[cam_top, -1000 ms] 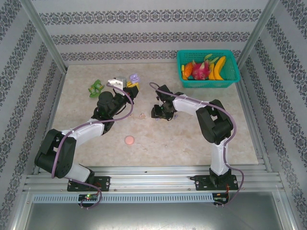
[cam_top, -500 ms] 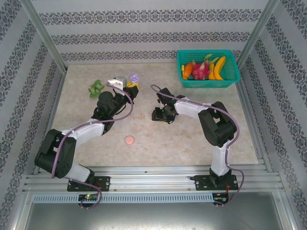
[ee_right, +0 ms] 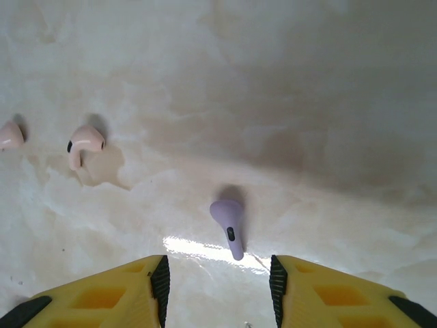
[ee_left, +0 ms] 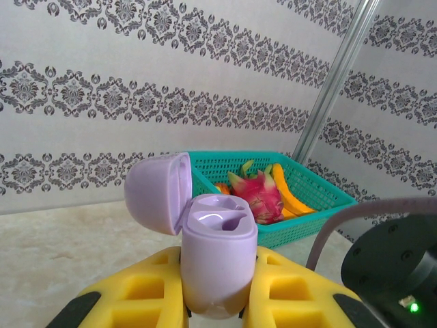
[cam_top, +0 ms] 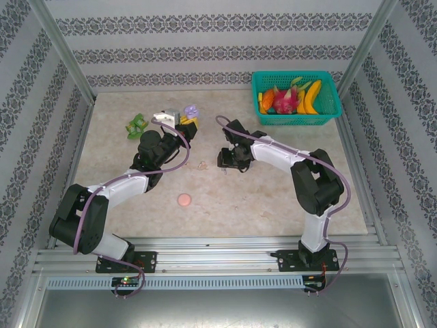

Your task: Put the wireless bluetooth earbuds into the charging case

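- My left claw (ee_left: 217, 295) is clenched on the lilac case (ee_left: 218, 263) and holds it upright between the two yellow fingers (ee_left: 140, 290).
- The lid (ee_left: 158, 195) of the case stands open, tilted to 10 o'clock, and the two hollows inside are bare.
- In the top view this left claw (cam_top: 186, 125) is at 11 o'clock of the table (cam_top: 266, 198), with the case (cam_top: 192, 109) at its tip.
- My right claw (ee_right: 218, 281) is released, with its fingers apart and nothing between them. It hangs low over the table, near the middle (cam_top: 225, 160).
- The lilac bud (ee_right: 229, 220) lies on the table at 12 o'clock from the gap of my right fingers, just beside them, and I cannot tell if they touch it. Its stem points to 6 o'clock.
- A beige bud (ee_right: 83, 142) lies at 10 o'clock from the lilac one, apart from it, and a second beige bud (ee_right: 8, 134) is at the left edge of that view.
- A pink disc (cam_top: 184, 199) lies at 7 o'clock from the right claw.
- The green basket (cam_top: 300, 120) with fruit is at 1 o'clock of the table.
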